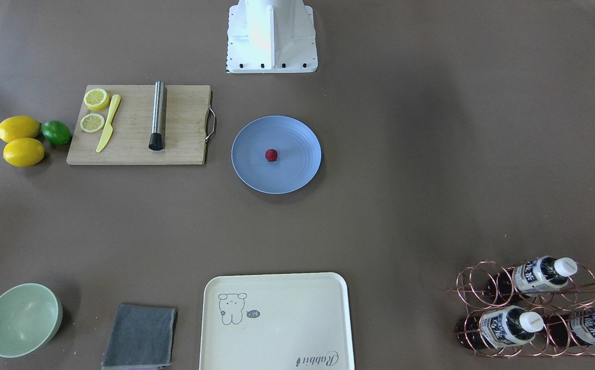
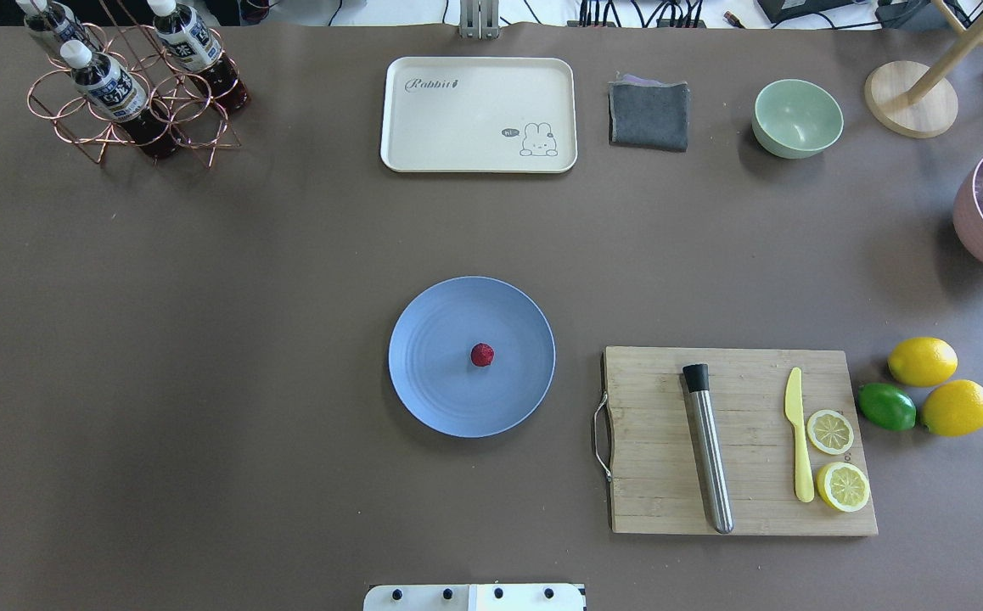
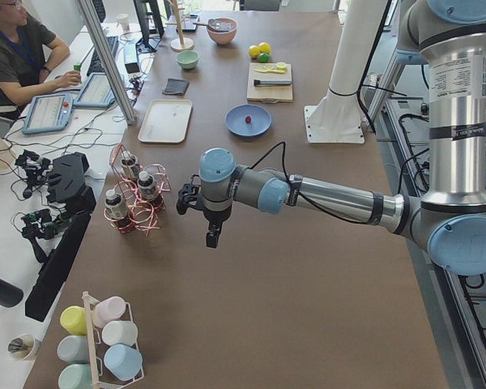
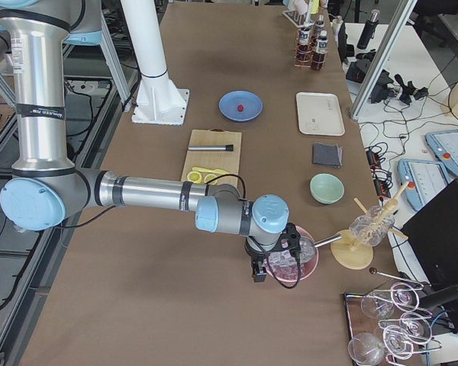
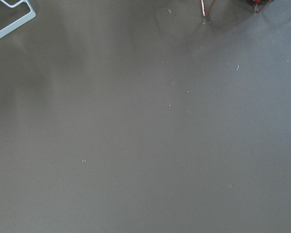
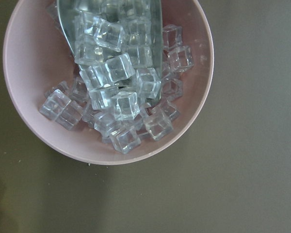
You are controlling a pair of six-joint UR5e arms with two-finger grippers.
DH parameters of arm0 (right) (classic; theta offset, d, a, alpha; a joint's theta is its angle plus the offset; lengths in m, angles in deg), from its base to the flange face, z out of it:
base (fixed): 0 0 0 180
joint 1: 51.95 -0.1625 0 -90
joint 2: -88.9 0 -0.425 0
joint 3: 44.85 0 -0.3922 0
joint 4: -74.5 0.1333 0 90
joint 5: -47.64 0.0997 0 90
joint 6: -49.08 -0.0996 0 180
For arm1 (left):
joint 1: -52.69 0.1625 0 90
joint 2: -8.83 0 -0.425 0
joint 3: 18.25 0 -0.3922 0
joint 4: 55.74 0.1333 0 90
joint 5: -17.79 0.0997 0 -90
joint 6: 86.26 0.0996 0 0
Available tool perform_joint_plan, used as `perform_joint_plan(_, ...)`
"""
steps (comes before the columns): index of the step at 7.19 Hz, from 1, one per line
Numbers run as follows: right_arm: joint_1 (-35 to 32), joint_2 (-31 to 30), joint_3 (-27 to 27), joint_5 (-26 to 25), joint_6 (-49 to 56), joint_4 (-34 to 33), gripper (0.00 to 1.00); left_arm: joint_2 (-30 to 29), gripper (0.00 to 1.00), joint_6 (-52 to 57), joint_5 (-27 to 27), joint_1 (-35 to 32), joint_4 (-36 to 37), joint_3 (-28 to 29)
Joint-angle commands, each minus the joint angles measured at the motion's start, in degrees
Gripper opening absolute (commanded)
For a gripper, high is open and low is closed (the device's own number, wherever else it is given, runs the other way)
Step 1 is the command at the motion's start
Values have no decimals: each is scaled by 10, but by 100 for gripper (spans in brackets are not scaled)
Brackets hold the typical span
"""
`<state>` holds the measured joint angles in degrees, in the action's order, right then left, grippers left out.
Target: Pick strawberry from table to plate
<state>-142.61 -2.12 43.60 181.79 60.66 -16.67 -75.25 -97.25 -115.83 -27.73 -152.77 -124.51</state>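
The strawberry (image 1: 271,155) (image 2: 481,355), small, dark red and bumpy, lies near the middle of the light-blue plate (image 1: 256,174) (image 2: 432,399) on the brown table (image 2: 203,339). Neither gripper is near it. My left gripper (image 3: 213,237) hangs over the table's left end, beside the bottle rack (image 3: 134,198); only the side view shows it, and it is open. My right gripper (image 4: 258,273) hovers at the right end over a pink bowl of ice cubes (image 6: 109,82); it is open too. The left wrist view shows mostly bare table.
A wooden cutting board (image 2: 738,441) with a metal muddler, a yellow knife and lemon slices lies right of the plate, with lemons (image 2: 923,361) and a lime beyond it. At the far edge stand a cream tray (image 2: 479,114), a grey cloth (image 2: 648,114) and a green bowl (image 2: 797,117).
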Motion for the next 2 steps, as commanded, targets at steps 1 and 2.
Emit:
perform_joint_plan(1, 0, 1, 1, 1, -1, -1, 100, 1, 97, 0, 0, 0, 0, 0)
perform_joint_plan(2, 0, 1, 1, 1, -2, 0, 100, 1, 97, 0, 0, 0, 0, 0)
